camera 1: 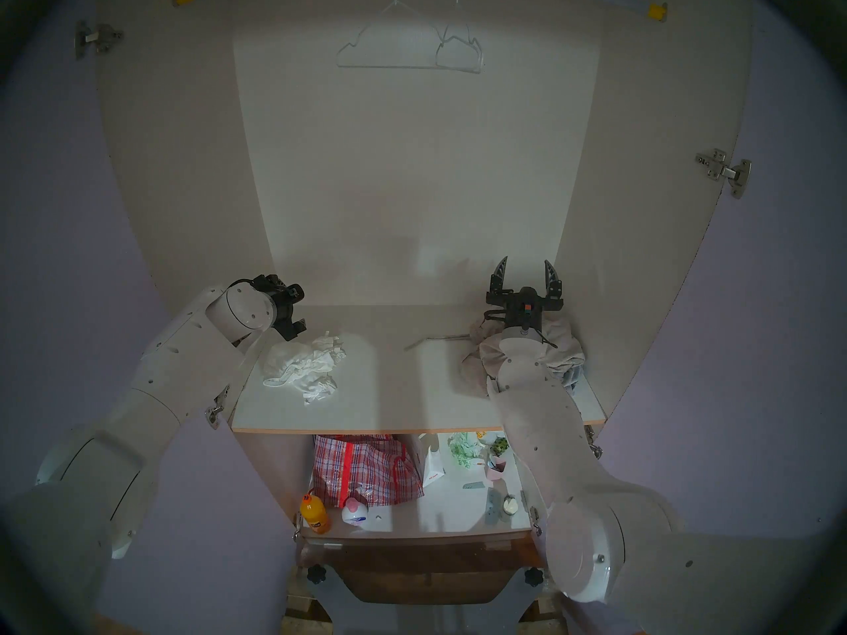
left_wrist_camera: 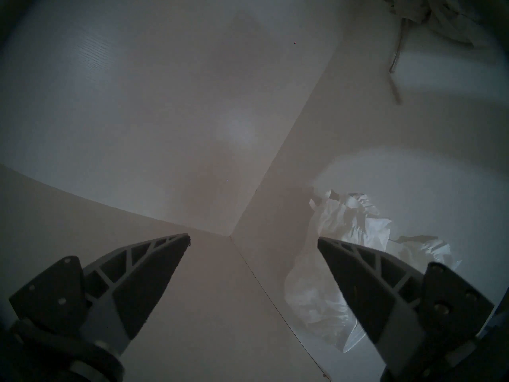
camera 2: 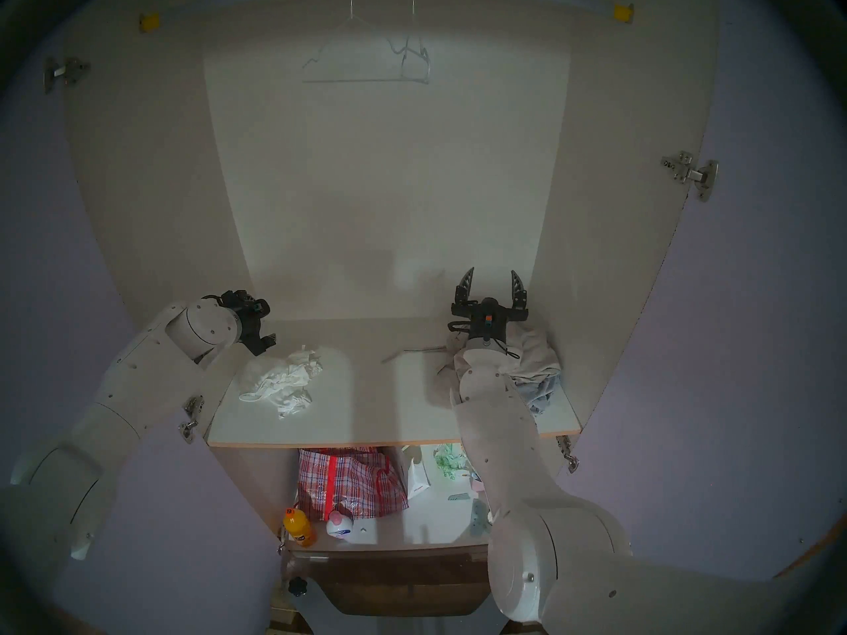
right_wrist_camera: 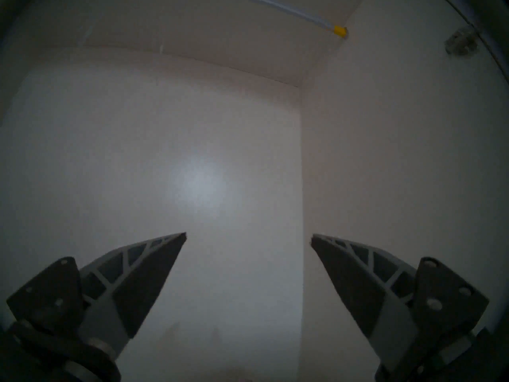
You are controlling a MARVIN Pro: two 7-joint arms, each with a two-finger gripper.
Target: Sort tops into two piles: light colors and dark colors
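Observation:
A crumpled white strappy top (camera 1: 305,366) (left_wrist_camera: 352,227) makes a small pile on the left of the shelf (camera 1: 403,405). At the right end lies a larger pile: a beige-taupe knit (camera 1: 561,341) over a grey-blue top (camera 1: 575,375), with a long cord (camera 1: 435,338) trailing left. My left gripper (left_wrist_camera: 253,238) is open and empty, just left of the white top, facing the back left corner. My right gripper (camera 1: 526,260) (right_wrist_camera: 249,235) is open and empty, raised above the back of the dark pile and pointing at the back wall. My right forearm hides part of that pile.
Two wire hangers (camera 1: 408,47) hang from the rail at the top of the wardrobe. On the lower shelf sit a red plaid bag (camera 1: 366,469), a green-and-white cloth (camera 1: 463,451), an orange bottle (camera 1: 315,512) and small items. Side walls stand close to both piles.

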